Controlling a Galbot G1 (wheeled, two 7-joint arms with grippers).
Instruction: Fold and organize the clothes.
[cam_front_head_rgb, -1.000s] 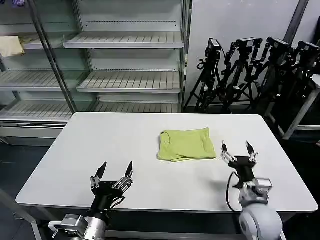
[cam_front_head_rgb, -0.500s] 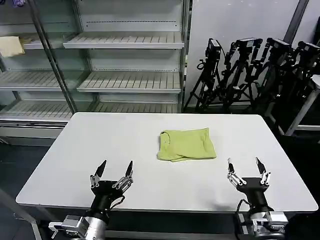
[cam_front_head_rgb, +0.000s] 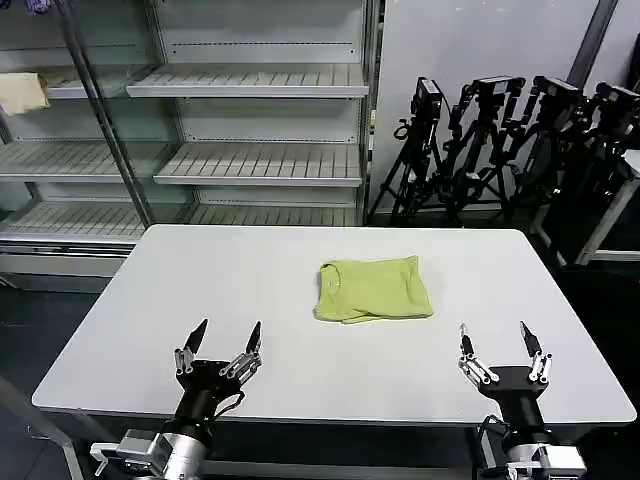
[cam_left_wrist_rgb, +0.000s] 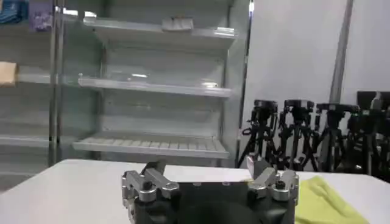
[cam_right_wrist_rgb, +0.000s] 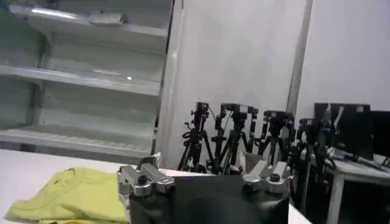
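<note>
Here the folded T-shirt (cam_front_head_rgb: 373, 290) lies mid-table (cam_front_head_rgb: 150, 300), well apart from both grippers, which hover at the near edge with fingers spread wide and empty, the left gripper (cam_front_head_rgb: 221, 340) and the right gripper (cam_front_head_rgb: 497, 345).

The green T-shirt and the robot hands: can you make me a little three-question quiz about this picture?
1. True or false: the T-shirt lies folded on the table.
2. Which gripper touches the T-shirt? A) left gripper B) right gripper C) neither
3. Fill in: both grippers are ____ (open/shut).

Key: 1 true; 2 C, both sit at the table's near edge, apart from the T-shirt; 3 open.
</note>
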